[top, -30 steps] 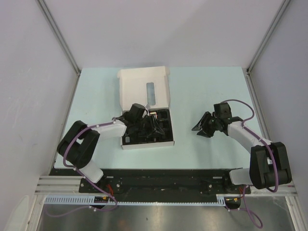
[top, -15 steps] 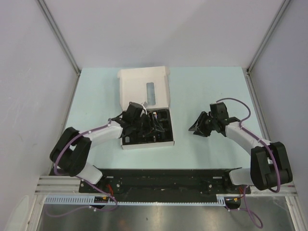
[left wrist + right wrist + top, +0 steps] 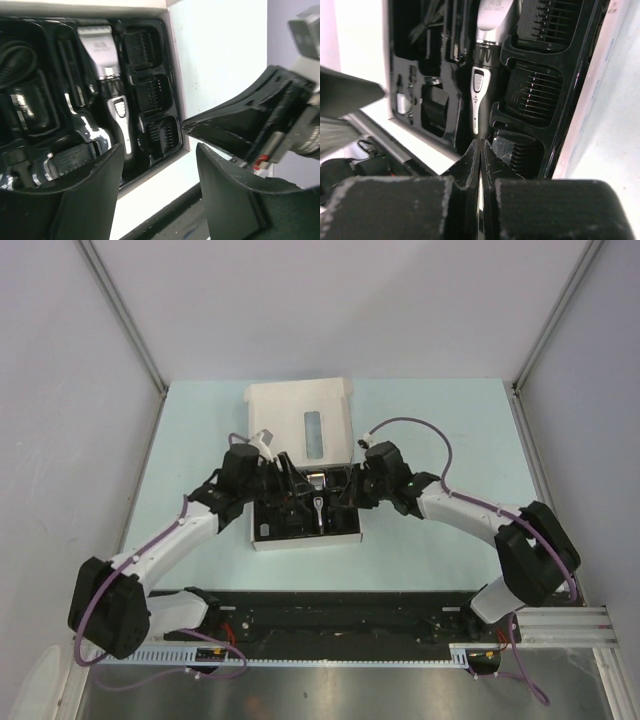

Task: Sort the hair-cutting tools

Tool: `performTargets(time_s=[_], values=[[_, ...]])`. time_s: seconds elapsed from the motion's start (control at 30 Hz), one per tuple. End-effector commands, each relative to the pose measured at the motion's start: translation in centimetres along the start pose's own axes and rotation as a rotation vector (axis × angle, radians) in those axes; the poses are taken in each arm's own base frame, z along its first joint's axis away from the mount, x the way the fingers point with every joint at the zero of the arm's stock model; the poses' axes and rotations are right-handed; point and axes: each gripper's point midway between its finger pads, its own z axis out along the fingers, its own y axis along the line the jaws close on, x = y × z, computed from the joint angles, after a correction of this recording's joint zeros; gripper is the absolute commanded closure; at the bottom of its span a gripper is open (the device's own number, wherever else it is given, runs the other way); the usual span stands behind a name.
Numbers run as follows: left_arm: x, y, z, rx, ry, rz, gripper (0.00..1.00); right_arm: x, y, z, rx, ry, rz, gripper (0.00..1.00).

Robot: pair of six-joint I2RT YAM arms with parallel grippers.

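The black-and-silver clipper (image 3: pixel 316 502) lies in the black tray (image 3: pixel 345 532) of the white box (image 3: pixel 285 405). It also shows in the left wrist view (image 3: pixel 111 95) and the right wrist view (image 3: pixel 481 80). Black comb guards (image 3: pixel 150 87) fill the slots along the tray's right side, which also show in the right wrist view (image 3: pixel 536 95). A coiled black cable (image 3: pixel 17 55) sits in the tray's left part. My left gripper (image 3: pixel 285 478) is open and empty over the tray's left side (image 3: pixel 160 172). My right gripper (image 3: pixel 347 498) is shut and empty, its tip over the tray by the clipper's handle (image 3: pixel 480 146).
The box's white lid stands open toward the back. The two grippers are close together over the tray; the right one's shut fingers (image 3: pixel 235 127) show just beyond my left fingers. Pale table (image 3: pixel 450 430) lies to the right of the box.
The right arm has swung left from the open table to the tray's right side and has shut. The left arm has stretched out and its gripper has risen above the tray's left part.
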Motion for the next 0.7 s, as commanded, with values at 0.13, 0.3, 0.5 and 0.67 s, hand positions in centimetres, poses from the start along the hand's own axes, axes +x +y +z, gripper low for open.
performTargets(time_s=[0.13, 0.3, 0.5, 0.67], values=[[-2.3, 2.5, -3.9, -0.064, -0.129, 0.038, 0.33, 1.5, -2.0, 3.3, 0.178, 0.003, -0.100, 1.00], [-2.8, 4.0, -5.0, -0.097, -0.154, 0.017, 0.33, 3.3, -3.2, 4.1, 0.248, 0.039, -0.123, 1.00], [-2.9, 4.9, -5.8, -0.114, -0.165, 0.013, 0.32, 3.9, -3.4, 5.0, 0.273, 0.031, -0.142, 1.00], [-3.5, 5.2, -6.7, -0.119, -0.188, 0.018, 0.30, 2.4, -1.8, 3.7, 0.260, -0.032, -0.152, 1.00]])
